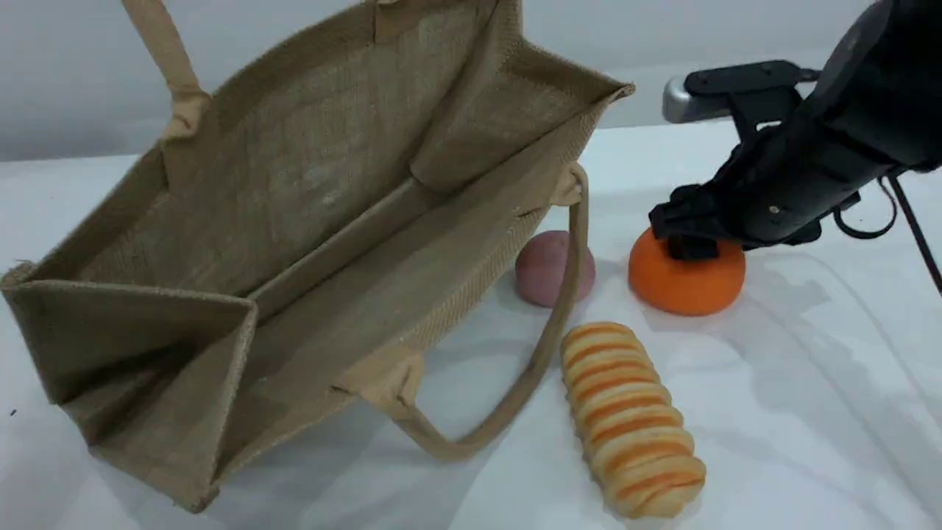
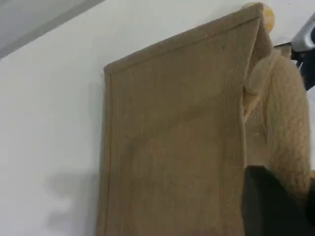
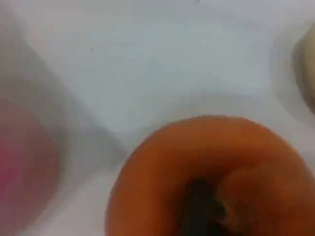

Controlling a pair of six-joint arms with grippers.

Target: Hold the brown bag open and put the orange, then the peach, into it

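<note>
The brown bag [image 1: 309, 221] lies tilted with its mouth wide open toward the camera. Its upper handle [image 1: 165, 51] runs up out of the scene view, and its lower handle [image 1: 515, 397] droops on the table. In the left wrist view the bag's outer wall [image 2: 172, 147] fills the middle of the frame, and my left gripper [image 2: 280, 199] is shut on the padded handle [image 2: 285, 128]. The orange [image 1: 688, 283] sits right of the bag, squashed under my right gripper [image 1: 692, 244], which is shut on its top. The right wrist view shows the orange [image 3: 172, 167] dented around a dark fingertip [image 3: 197, 211]. The peach [image 1: 541, 269] rests between orange and bag, behind the drooping handle.
A striped orange-and-cream bread loaf [image 1: 629, 419] lies in front of the peach and orange. A pale round edge [image 3: 307, 69] shows at the right border of the right wrist view. The table is white, with a grey wall behind.
</note>
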